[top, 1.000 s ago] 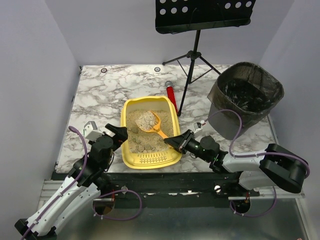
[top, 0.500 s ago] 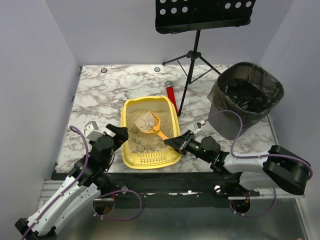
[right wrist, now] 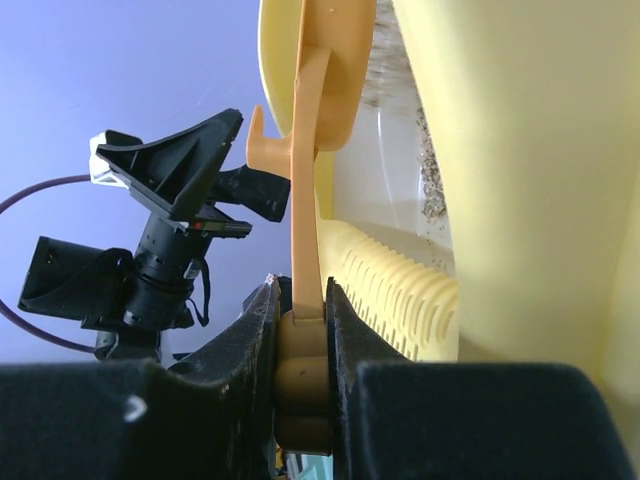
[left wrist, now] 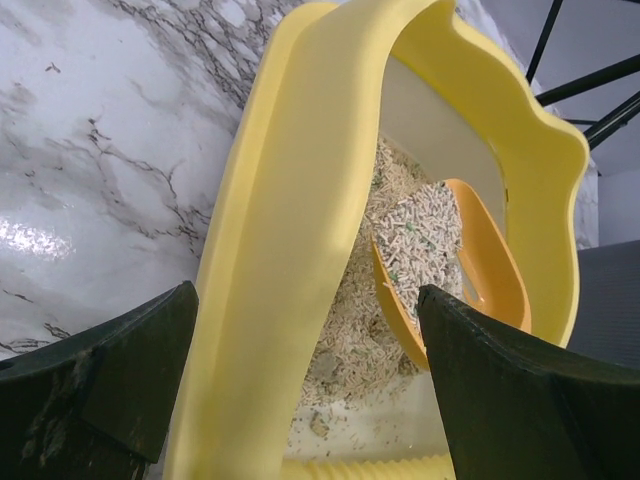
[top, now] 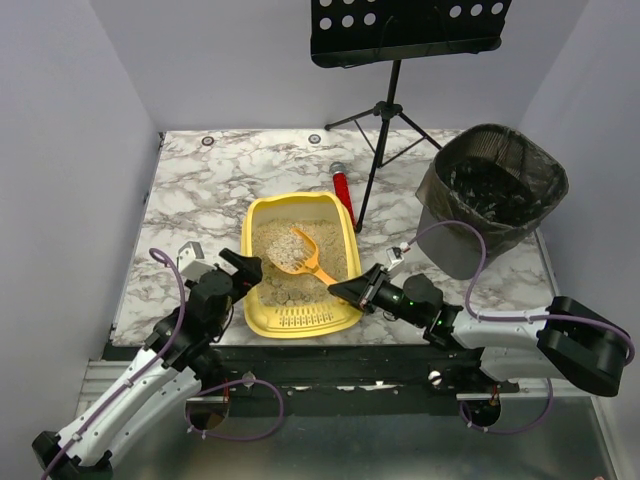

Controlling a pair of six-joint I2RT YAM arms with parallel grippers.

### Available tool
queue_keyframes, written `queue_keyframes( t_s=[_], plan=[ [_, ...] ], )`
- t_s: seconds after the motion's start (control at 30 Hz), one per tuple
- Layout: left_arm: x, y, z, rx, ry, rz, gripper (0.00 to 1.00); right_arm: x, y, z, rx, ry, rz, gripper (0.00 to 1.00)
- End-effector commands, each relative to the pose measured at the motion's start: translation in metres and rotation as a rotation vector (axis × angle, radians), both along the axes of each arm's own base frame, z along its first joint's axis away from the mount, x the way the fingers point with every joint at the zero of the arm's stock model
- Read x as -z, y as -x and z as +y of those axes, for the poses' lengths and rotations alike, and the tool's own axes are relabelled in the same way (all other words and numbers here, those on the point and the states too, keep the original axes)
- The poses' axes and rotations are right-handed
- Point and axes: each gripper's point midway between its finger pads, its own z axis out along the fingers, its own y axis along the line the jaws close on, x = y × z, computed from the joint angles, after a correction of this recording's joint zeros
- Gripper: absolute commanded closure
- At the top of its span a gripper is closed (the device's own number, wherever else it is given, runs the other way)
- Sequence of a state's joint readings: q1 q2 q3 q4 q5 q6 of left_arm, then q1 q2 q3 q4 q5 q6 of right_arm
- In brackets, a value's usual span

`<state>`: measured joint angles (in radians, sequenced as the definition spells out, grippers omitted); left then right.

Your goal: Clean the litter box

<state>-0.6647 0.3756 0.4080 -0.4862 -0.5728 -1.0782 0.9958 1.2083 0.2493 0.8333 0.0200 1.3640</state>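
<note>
The yellow litter box [top: 303, 318] sits at the table's near middle, holding beige litter. My right gripper [top: 349, 290] is shut on the handle of the orange-yellow slotted scoop [top: 290, 250]. The scoop's head is loaded with pellets and held over the litter. In the right wrist view the handle [right wrist: 308, 180] is pinched between my right gripper's [right wrist: 302, 340] jaws beside the box's ridged lip [right wrist: 400, 290]. My left gripper [top: 246, 274] is open. In the left wrist view it [left wrist: 310, 400] straddles the box's left wall [left wrist: 300, 200], and the loaded scoop [left wrist: 480, 250] shows inside.
A solid grey bin [top: 492, 190] with a dark liner stands at the right. A black music stand [top: 385, 110] on a tripod rises behind the box. A red-handled tool [top: 343, 190] lies by the box's far right corner. Marble tabletop [top: 190, 200] lies to the left.
The scoop's loaded head has shifted slightly left and nearer within the box. My left arm has edged a little to the right against the box's wall.
</note>
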Motion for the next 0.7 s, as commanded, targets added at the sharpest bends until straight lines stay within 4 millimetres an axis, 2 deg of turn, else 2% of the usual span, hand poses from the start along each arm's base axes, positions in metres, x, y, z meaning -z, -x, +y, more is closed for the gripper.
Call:
queue_keyframes(
  t_s=[0.0,0.07,0.1,0.17,0.2,0.23,0.27,0.3,0.33,0.4,0.43,0.47,0.5,0.57,0.6,0.67],
  plan=[
    [0.014,-0.002,-0.015,0.056,0.014,0.030,0.01,0.008,-0.001,-0.008,0.040,0.016,0.005,0.99],
    [0.017,-0.003,-0.020,0.075,0.017,0.029,0.01,0.008,-0.004,-0.014,0.082,-0.009,0.005,0.99],
    [0.014,-0.006,-0.023,0.082,0.031,0.018,0.01,0.000,-0.003,-0.009,0.061,-0.018,-0.025,0.99],
    [0.019,-0.006,-0.027,0.098,0.021,0.032,0.01,-0.002,0.002,-0.006,0.024,-0.009,-0.039,0.99],
    [0.020,-0.006,-0.028,0.100,0.021,0.037,0.01,0.000,0.001,-0.009,0.042,-0.007,-0.035,0.99],
    [0.021,-0.006,-0.028,0.100,0.017,0.043,0.01,0.012,-0.001,-0.016,0.074,0.014,-0.005,0.99],
    [0.022,-0.007,-0.028,0.099,0.014,0.046,0.01,0.008,-0.005,-0.017,0.098,0.003,-0.005,0.99],
    [0.021,-0.008,-0.029,0.100,0.023,0.035,0.01,0.006,-0.006,-0.014,0.089,0.012,-0.030,0.99],
    [0.024,-0.009,-0.030,0.104,0.024,0.032,0.01,-0.018,-0.009,0.000,0.065,-0.028,-0.075,0.99],
    [0.019,-0.012,-0.035,0.116,0.046,0.004,0.01,-0.022,-0.001,0.011,-0.002,-0.022,-0.088,0.99],
    [0.018,-0.013,-0.037,0.126,0.046,-0.001,0.01,-0.020,0.001,0.008,0.001,-0.022,-0.076,0.99],
    [0.016,-0.014,-0.038,0.129,0.046,-0.015,0.01,0.005,-0.003,-0.010,0.072,0.020,-0.040,0.99],
    [0.013,-0.017,-0.039,0.125,0.053,-0.033,0.01,0.011,-0.005,-0.019,0.116,0.005,0.005,0.99],
    [0.015,-0.020,-0.040,0.123,0.052,-0.044,0.01,0.005,-0.007,-0.029,0.158,-0.030,0.000,0.99],
    [0.009,-0.024,-0.044,0.127,0.070,-0.072,0.01,-0.005,-0.006,-0.024,0.140,-0.037,-0.039,0.99],
    [0.010,-0.028,-0.048,0.137,0.061,-0.075,0.01,-0.013,-0.002,-0.016,0.101,-0.037,-0.059,0.99]
  ],
)
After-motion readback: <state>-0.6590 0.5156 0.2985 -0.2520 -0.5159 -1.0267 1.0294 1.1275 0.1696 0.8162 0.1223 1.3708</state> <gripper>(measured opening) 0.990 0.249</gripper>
